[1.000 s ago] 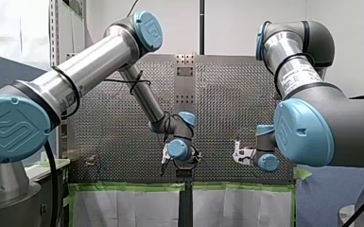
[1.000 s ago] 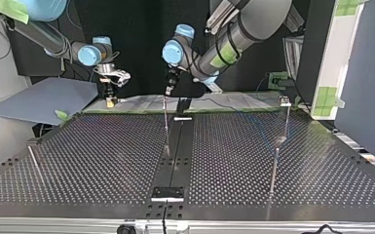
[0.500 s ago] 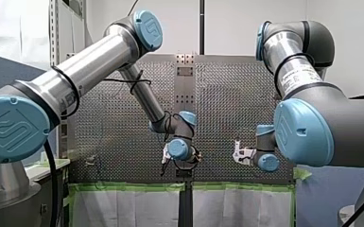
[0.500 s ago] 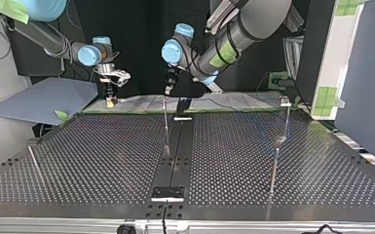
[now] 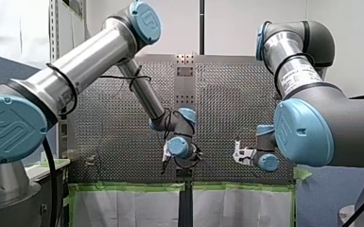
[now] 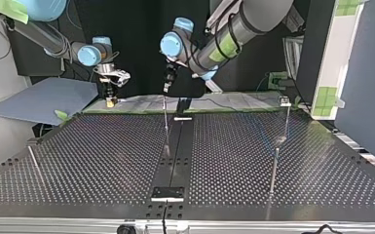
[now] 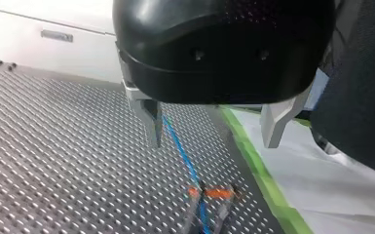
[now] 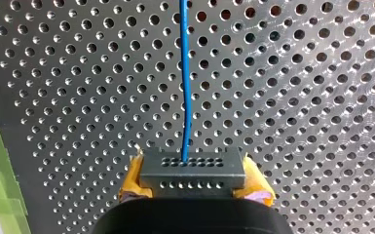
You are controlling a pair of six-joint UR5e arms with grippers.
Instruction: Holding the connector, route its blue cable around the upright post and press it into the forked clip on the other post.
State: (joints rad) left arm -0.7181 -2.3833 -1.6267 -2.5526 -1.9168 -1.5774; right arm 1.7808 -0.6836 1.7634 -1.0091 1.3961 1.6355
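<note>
Jaws of my left gripper point(image 7: 214, 130) are held wide apart, with nothing clamped between the metal fingers point(image 7: 154, 122). Jaws of my right gripper point(image 8: 193, 184) are closed on the connector point(image 8: 193, 168), which is pinched at each end by a yellow pad point(image 8: 132, 181).

- Perforated table point(image 8: 297, 97): seen under and ahead of both grippers. Green tape point(image 7: 253, 161) is laid along its edge, off to one side of the left gripper's open fingers.
- My left arm point(image 5: 99, 52): reached in over the middle of the table, with its gripper hung above the surface.
- My right arm point(image 5: 312, 118): its gripper is held apart from the left one, also above the table.
- Upright post point(image 6: 166, 124): a thin rod, seen in the top view directly below the left gripper. Whether the two touch cannot be told.
- Second post point(image 6: 286, 119): stood well apart from both grippers, on the side of the left gripper away from the right one. The small head on top is too small to be made out.
- Connector: a grey block with two rows of small holes.
- Blue cable point(image 8: 184, 87): led out of the connector's middle and straight ahead of the right gripper. In the left wrist view it is passed close beside one finger, inside the gap. It is then run ahead to a blurred orange-marked piece point(image 7: 208, 192) that cannot be identified.
</note>
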